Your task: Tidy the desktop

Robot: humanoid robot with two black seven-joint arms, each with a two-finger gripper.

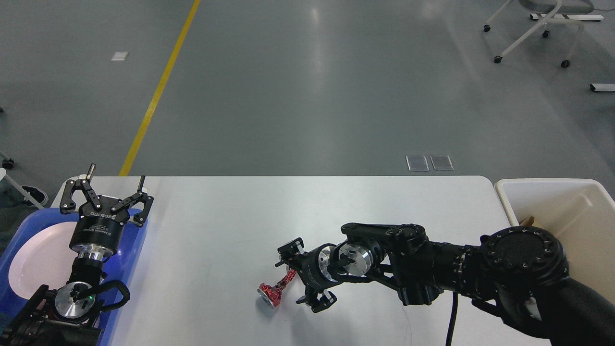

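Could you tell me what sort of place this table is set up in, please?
Probably a robotics lab or workshop hall: a bare grey floor with a yellow line painted on it, a wheeled chair pushed aside, and a plain white desktop set up as a workstation.

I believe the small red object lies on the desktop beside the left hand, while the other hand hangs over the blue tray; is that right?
Not quite: the head view shows the red object on the desktop beside the right hand. The left hand is the one over the blue tray.
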